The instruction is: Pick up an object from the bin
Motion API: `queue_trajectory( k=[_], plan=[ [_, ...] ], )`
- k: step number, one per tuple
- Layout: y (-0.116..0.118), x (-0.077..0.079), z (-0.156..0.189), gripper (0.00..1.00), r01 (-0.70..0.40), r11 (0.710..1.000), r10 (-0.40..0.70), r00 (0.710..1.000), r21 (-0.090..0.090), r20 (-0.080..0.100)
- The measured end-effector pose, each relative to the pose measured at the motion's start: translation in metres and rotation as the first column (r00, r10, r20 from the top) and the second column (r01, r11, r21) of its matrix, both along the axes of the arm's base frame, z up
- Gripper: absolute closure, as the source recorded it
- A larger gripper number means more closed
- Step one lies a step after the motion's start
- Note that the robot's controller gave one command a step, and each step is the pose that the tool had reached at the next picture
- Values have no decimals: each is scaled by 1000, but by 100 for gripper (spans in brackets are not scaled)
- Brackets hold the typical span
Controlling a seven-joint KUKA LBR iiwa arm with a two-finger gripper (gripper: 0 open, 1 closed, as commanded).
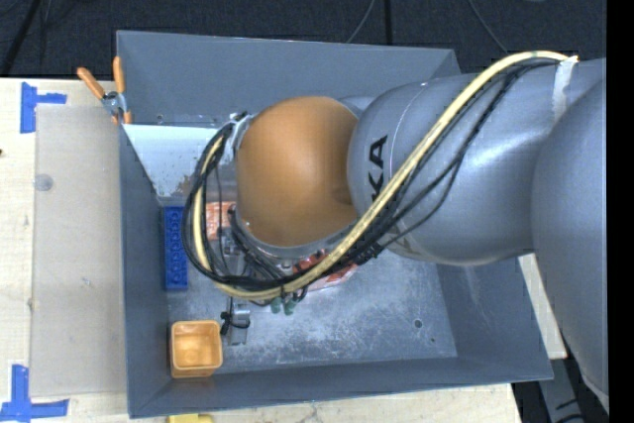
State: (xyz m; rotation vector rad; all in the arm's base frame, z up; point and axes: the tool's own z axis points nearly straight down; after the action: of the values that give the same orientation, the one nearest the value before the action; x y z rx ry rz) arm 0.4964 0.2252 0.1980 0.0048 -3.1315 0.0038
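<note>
My gripper (236, 320) pokes down into the front left part of the bin, its lower end just right of a small square orange cup (195, 347) in the front left corner. The cup stands upright with its mouth up, close beside the gripper; I cannot tell whether they touch. A long blue studded brick (175, 248) lies along the left wall, behind the cup and left of the gripper. A red and white thing (335, 274) peeks out from under the arm to the gripper's right, mostly hidden.
The arm with its orange dome and looped cables covers the middle and right of the bin. A pale pinkish thing (219, 214) shows between the cables near the blue brick. Bare grey floor lies at the front right.
</note>
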Motion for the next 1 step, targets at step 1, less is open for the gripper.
queue_trajectory(
  k=[1],
  plan=[
    [-2, 2, 4, 0, 5, 1000, -5, 1000, 2, 7]
  ],
)
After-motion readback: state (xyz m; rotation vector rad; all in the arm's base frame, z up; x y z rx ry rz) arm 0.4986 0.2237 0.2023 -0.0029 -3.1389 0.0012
